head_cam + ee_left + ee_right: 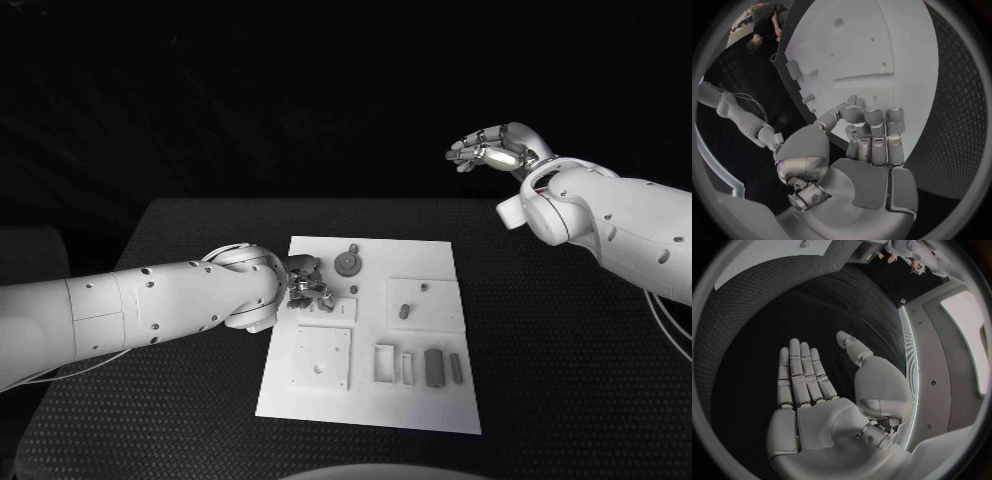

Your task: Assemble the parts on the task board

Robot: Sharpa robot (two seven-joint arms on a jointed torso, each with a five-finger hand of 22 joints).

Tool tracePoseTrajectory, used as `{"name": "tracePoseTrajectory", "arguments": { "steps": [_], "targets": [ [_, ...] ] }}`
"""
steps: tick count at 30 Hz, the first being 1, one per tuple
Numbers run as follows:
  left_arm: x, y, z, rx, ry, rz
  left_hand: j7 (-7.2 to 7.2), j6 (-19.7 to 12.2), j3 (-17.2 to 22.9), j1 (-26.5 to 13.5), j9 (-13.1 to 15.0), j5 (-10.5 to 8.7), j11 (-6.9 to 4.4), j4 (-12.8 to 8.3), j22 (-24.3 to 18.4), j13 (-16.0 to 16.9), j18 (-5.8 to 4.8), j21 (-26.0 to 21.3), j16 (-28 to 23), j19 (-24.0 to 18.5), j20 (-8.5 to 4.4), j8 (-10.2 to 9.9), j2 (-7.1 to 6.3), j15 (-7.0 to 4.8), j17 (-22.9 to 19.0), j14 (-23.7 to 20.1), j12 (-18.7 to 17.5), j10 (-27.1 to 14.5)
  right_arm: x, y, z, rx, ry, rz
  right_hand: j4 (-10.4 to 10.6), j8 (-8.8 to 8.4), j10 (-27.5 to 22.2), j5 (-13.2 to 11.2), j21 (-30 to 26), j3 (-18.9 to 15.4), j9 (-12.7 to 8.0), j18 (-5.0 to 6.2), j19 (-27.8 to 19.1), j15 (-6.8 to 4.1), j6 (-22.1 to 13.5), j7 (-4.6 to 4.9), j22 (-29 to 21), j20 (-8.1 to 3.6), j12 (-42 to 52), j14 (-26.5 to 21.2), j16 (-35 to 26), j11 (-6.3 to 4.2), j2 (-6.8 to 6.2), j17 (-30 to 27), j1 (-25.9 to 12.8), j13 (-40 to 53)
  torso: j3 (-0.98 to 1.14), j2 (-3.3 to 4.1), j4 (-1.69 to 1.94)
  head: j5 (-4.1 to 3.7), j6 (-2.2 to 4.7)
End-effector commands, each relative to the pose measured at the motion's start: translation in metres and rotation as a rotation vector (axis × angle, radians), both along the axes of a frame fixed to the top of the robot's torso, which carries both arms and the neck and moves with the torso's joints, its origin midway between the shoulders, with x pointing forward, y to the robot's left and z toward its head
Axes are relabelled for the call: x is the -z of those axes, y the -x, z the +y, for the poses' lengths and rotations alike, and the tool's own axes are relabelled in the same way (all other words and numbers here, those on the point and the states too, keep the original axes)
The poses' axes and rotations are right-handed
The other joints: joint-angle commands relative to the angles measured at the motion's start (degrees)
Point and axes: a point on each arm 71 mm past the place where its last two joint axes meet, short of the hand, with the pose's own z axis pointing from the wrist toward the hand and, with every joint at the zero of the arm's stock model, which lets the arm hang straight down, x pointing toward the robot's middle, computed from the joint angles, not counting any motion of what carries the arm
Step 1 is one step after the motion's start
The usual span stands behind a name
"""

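Note:
The white task board (372, 400) lies in the middle of the black table. A round grey part (348, 263) sits near its far edge, and dark oblong parts (434, 367) lie beside empty slots near its front right. My left hand (303, 285) hovers over the board's left edge. In the left wrist view its fingers (873, 130) are curled in with the thumb against them, above the board (873, 50), and I see a small grey part between them. My right hand (495, 150) is raised far behind the table's right corner. Its fingers (801, 372) lie straight and flat, and it holds nothing.
A raised square plate (427, 322) on the board's right half carries two small grey pieces (402, 310). A second square plate (320, 357) lies at the front left. Bare black table (577, 380) runs along both sides of the board.

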Motion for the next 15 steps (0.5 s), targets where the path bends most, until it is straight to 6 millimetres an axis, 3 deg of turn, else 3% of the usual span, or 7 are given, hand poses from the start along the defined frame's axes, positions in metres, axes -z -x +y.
{"name": "tracePoseTrajectory", "arguments": {
  "steps": [1, 15],
  "targets": [
    [0.0000, 0.0005, -0.0015, 0.010, -0.007, -0.025, -3.80, 6.2, 0.3, 0.2, 0.1, -0.42, -1.00, -0.1, 0.8, -0.1, 0.56, 0.4, 0.4, -0.5, -6.54, 0.1, 0.88, -1.31, -0.1, 0.9, -0.2, -0.6, -0.0004, 0.0003, 0.0011, -0.017, -0.005, 0.000, 0.0, 0.37, 0.4, 0.4, -0.3, -0.5, -0.1, -0.60, -0.2, 0.26, -0.4, 0.23, 0.1, 0.12, -0.4, 0.0, -0.4, -0.18, 0.47, -0.1, -0.1, -0.1, 0.00, -0.01, -0.01, 0.01, -0.07],
    [0.0019, 0.0019, -0.0019, 0.048, -0.058, -0.064, -3.79, 6.2, 0.6, 0.2, 0.1, -0.62, -0.99, 0.0, 0.8, -0.1, 0.55, 0.5, 0.5, -0.5, -6.58, -0.1, 0.81, -1.31, -0.4, 0.9, -0.3, -0.6, 0.0002, 0.0004, 0.0035, -0.025, -0.007, 0.006, 0.0, 0.39, 0.5, 0.7, -0.4, -0.5, -0.1, -0.59, -0.2, 0.28, -0.4, 0.24, 0.2, 0.15, -0.5, 0.1, -0.5, -0.17, 0.56, -0.2, -0.2, -0.4, -0.02, 0.03, 0.00, 0.17, -0.12]
  ]
}}
